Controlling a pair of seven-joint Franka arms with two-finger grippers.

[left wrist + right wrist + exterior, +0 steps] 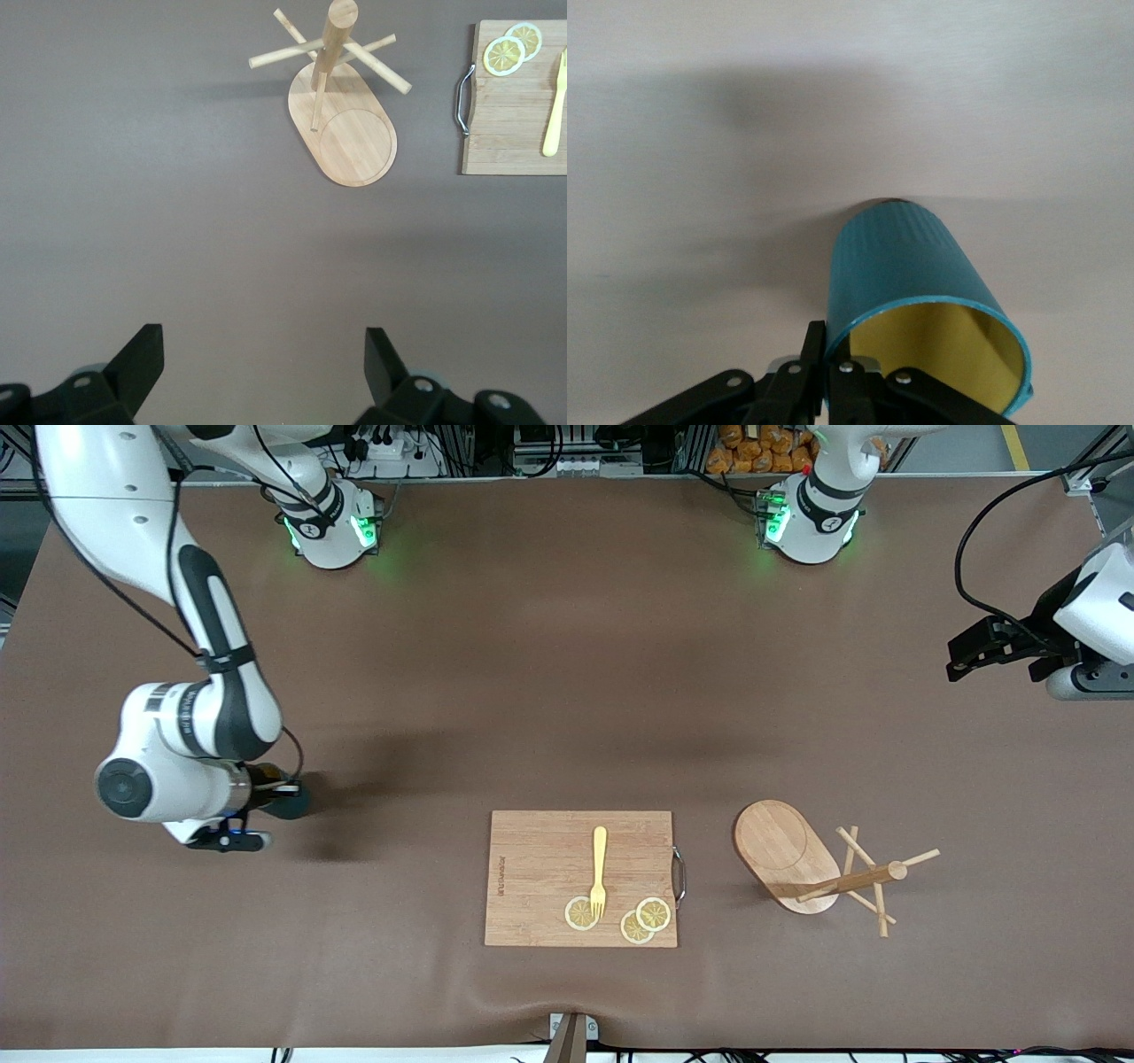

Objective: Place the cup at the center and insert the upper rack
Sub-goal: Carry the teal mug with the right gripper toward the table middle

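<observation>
The teal-green cup [292, 803] with a yellowish inside is low over the table near the right arm's end. My right gripper [267, 790] is shut on it. In the right wrist view the fingers [818, 341] pinch the cup's [908, 266] rim, one inside and one outside; the right gripper [831, 343] holds it tilted, and its handle is hidden. The wooden mug tree [788, 850] stands on its oval base beside the cutting board, toward the left arm's end. It also shows in the left wrist view [341, 133]. My left gripper [959, 657] [266, 354] is open and empty, up in the air, waiting.
A rectangular wooden cutting board [540, 868] with a metal handle lies at the table's middle, near the front camera. A yellow fork [600, 864] and three lemon slices [580, 913] lie on it. The board also shows in the left wrist view [509, 115].
</observation>
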